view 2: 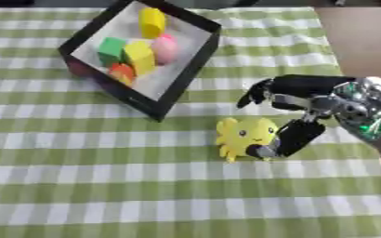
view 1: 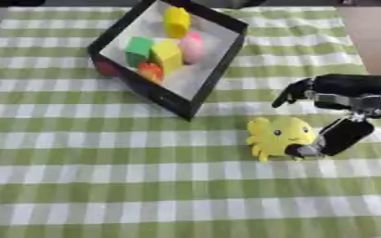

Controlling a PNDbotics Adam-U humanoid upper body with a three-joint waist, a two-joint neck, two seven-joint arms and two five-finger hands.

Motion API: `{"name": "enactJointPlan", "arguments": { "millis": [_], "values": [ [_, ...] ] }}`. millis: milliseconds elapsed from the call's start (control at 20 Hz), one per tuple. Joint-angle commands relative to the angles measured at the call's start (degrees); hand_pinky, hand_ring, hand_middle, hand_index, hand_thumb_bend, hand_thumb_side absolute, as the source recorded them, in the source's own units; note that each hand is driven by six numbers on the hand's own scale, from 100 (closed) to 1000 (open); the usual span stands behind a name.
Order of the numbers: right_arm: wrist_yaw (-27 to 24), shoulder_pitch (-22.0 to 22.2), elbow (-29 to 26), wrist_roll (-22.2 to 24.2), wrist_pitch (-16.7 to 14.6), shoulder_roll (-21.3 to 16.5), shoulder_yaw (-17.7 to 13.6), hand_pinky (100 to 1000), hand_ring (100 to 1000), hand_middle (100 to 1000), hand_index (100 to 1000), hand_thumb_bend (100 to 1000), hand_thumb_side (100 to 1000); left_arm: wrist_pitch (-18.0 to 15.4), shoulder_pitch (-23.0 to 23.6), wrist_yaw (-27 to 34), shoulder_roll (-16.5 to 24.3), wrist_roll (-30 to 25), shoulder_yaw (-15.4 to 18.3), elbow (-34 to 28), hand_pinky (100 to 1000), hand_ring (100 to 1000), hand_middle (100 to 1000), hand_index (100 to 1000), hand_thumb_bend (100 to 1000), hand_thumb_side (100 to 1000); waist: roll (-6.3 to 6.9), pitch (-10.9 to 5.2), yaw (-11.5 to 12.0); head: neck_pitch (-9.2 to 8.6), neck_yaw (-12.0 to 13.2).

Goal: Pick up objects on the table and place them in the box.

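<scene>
A yellow soft toy with a small face [view 1: 279, 135] lies on the green-and-white checked cloth, right of centre. My right hand [view 2: 307, 86] comes in from the right and hovers over it, open: the fingers [view 1: 295, 90] reach out above and behind the toy, and the thumb [view 1: 340, 135] points down against the toy's right lower side. The black box [view 1: 222, 69] with a white inside stands tilted at the upper centre. It holds a yellow piece [view 1: 177, 22], a green block [view 1: 138, 50], a yellow block [view 1: 167, 56], a pink piece [view 1: 192, 47] and an orange piece [view 1: 151, 71]. My left hand shows in neither view.
A reddish shape [view 2: 78, 69] shows at the box's left outer side. The cloth [view 1: 104, 186] ends at the right, where a brown surface [view 1: 372, 32] begins at the upper right.
</scene>
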Motion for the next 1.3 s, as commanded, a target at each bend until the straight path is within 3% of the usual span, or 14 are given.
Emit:
{"name": "enactJointPlan", "arguments": {
  "millis": [50,500,700,900,1050,1300],
  "values": [
    [2.0,-0.8,2.8,-0.4,-0.9,0.4,-0.1,863,858,843,883,443,435,0.0,-0.6,0.1,0.5,0.0,0.1,-0.5,858,794,786,819,417,606,0.78,-0.88,0.1,-0.69,-0.3],
    [5.7,-0.4,9.1,-0.6,-3.4,2.8,1.1,862,848,830,874,462,428,0.0,-0.9,0.2,0.1,-0.1,0.1,-0.6,857,795,786,820,416,607,0.98,-0.54,0.7,-1.0,-0.5],
    [5.6,-0.2,9.5,-0.6,-3.9,3.0,1.2,849,812,782,828,440,410,0.1,-0.9,0.2,0.0,-0.1,0.0,-0.6,857,795,786,820,415,607,1.01,-0.44,0.7,-1.0,-0.5],
    [3.5,0.3,6.4,-1.9,-3.4,1.8,0.8,831,791,713,760,365,345,0.1,-1.1,0.2,0.0,-0.1,0.0,-0.6,856,796,787,820,414,608,0.97,-0.39,0.6,-0.97,-0.4],
    [1.5,0.7,3.1,-3.5,-1.7,0.7,0.2,819,780,656,704,275,245,0.1,-1.1,0.2,0.0,-0.2,-0.1,-0.5,856,796,787,820,413,608,0.92,-0.42,0.5,-0.92,-0.3],
    [-1.8,1.7,-2.1,-4.2,0.9,-1.8,-1.2,816,771,656,703,161,167,0.1,-1.1,0.1,0.1,-0.2,0.0,-0.5,856,797,787,820,413,608,0.76,-0.56,0.4,-1.07,-0.2]
  ]
}}
